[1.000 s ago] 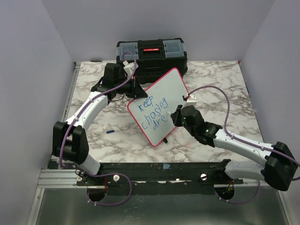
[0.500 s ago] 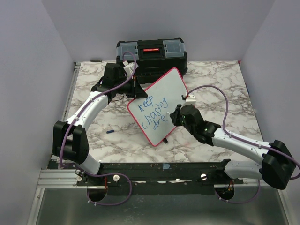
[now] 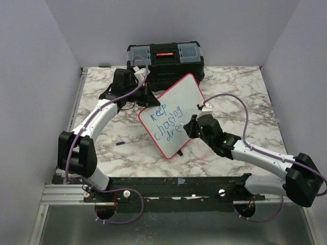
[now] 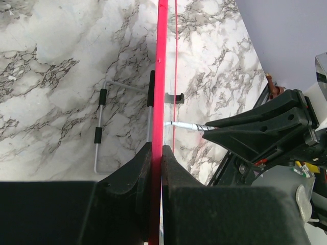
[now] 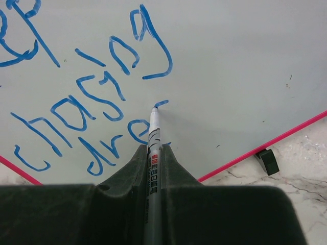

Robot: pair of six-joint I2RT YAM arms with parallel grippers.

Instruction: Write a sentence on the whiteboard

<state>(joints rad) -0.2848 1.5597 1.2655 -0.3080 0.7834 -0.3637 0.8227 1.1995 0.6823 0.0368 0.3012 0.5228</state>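
Right gripper [image 5: 155, 151] is closed on a marker [image 5: 153, 133], jaws clamped on the barrel, tip touching the whiteboard [image 5: 245, 56] just right of "dre". Left gripper [image 4: 157, 151] is closed on the board's red rim, one jaw on each face. Whiteboard stands tilted on the marble table [image 3: 245, 84], in front of the black toolbox [image 3: 165, 60], between both arms; a wire stand [image 4: 99, 122] sits behind it. Sentence [image 5: 97, 97] reads "keep chasing dre" in blue, three slanted lines
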